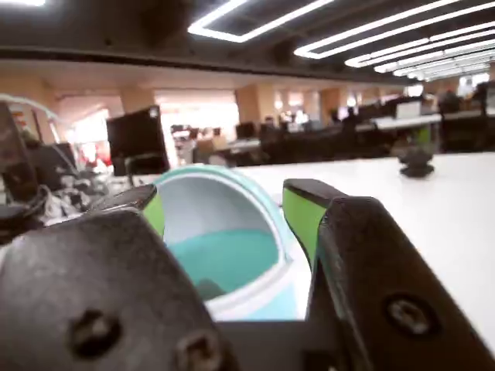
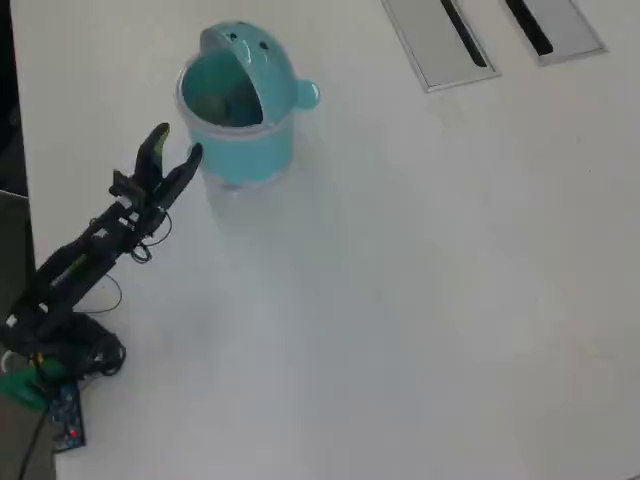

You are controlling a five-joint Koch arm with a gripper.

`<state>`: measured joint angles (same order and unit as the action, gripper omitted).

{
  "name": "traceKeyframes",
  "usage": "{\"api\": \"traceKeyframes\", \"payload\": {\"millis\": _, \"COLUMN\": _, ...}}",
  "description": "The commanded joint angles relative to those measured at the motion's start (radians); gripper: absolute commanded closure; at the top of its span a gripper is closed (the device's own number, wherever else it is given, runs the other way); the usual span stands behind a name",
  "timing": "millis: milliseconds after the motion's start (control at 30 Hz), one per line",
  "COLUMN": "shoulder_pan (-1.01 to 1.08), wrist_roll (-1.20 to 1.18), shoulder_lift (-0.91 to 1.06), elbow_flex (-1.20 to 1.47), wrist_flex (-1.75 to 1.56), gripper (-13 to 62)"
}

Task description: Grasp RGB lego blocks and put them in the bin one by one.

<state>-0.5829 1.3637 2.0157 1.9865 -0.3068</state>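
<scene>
We saw the gripper spread and empty, just left of the bin in the overhead view. The bin stood on the table, lid flipped up.

Bin, light teal, lid flipped up: 1. Grey slotted panels set into the surface: 2. Robot arm: 1, with pincer: 1. Small dark object on the surface, seen in the wrist view: 1.
</scene>
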Motion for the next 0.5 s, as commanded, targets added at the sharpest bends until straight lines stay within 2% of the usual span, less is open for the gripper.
{"api": "traceKeyframes", "payload": {"millis": 0, "shoulder_pan": 0.028, "wrist_roll": -0.127, "shoulder_lift": 0.060, "elbow_flex": -0.015, "wrist_flex": -0.092, "gripper": 21.2}}
{"api": "traceKeyframes", "payload": {"millis": 200, "shoulder_pan": 0.072, "wrist_roll": -0.233, "shoulder_lift": 0.187, "elbow_flex": 0.100, "wrist_flex": -0.092, "gripper": 21.2}}
{"api": "traceKeyframes", "payload": {"millis": 467, "shoulder_pan": 0.245, "wrist_roll": -0.495, "shoulder_lift": 0.296, "elbow_flex": 0.193, "wrist_flex": -0.095, "gripper": 21.2}}
